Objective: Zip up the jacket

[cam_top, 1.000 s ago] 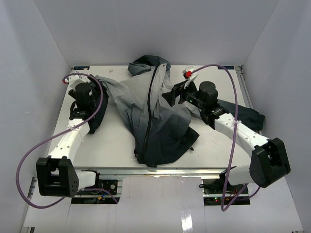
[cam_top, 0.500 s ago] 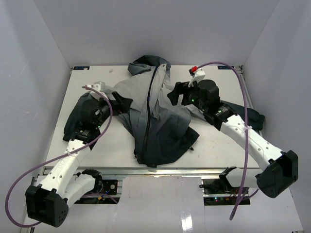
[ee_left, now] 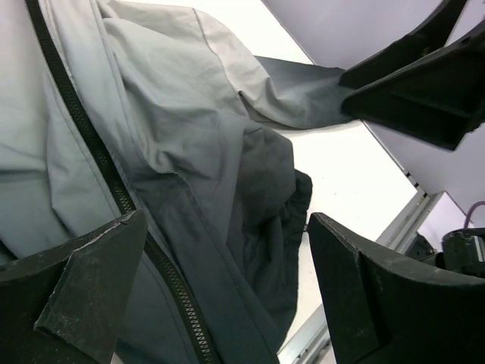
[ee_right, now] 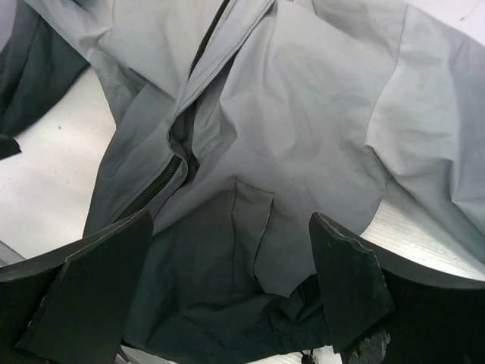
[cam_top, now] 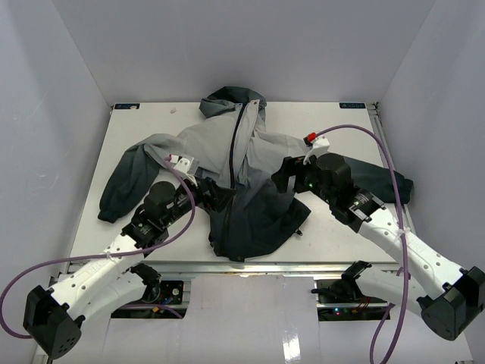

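The large hooded fabric jacket (cam_top: 254, 155), fading from light grey to dark charcoal, lies spread front-up at the middle of the white table (cam_top: 144, 121). Its hood is toward the far edge and its sleeves are flung out to either side. Its dark front zipper (cam_top: 235, 155) runs down the middle — in the right wrist view its edges gape a little partway down. The left gripper (cam_top: 218, 196) hovers over the dark lower part beside the zipper, and the right gripper (cam_top: 282, 174) over the right panel — both with fingers spread wide, holding nothing.
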